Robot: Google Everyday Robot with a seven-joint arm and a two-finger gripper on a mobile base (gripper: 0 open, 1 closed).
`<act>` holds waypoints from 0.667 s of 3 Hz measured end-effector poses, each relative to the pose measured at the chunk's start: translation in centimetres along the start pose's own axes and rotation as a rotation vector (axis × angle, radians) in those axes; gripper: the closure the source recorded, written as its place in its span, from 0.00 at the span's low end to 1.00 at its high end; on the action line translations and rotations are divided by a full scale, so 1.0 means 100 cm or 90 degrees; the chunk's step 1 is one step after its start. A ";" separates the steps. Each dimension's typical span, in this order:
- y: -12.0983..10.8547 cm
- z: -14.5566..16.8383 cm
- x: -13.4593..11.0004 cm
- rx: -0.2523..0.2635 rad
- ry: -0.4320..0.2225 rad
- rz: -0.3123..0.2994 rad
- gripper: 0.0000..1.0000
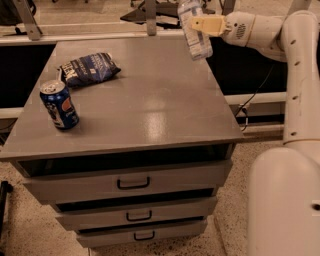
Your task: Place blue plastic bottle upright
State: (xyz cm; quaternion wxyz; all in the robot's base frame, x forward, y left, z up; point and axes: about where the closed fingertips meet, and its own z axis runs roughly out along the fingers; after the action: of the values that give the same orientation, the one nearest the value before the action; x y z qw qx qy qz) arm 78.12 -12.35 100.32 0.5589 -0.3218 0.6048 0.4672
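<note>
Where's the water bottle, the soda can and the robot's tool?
Clear ribbed plastic water bottle point(198, 45): camera view, on its lower body.
Dark blue soda can point(60, 106): camera view, on its side wall.
Tool point(199, 23): camera view, top right, between its fingers gripping the bottle.

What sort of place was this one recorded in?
Likely an office or lab: a grey drawer cabinet on speckled hard floor, what look like chair bases behind. The gripper holds the blue plastic bottle above the cabinet's far right edge.
</note>
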 end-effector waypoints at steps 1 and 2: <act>0.030 -0.045 -0.038 0.028 -0.087 -0.050 1.00; 0.056 -0.063 -0.046 0.044 -0.129 -0.088 1.00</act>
State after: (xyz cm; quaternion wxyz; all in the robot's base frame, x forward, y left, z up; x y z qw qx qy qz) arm 71.47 -16.78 105.54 0.6591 -0.2942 0.5373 0.4362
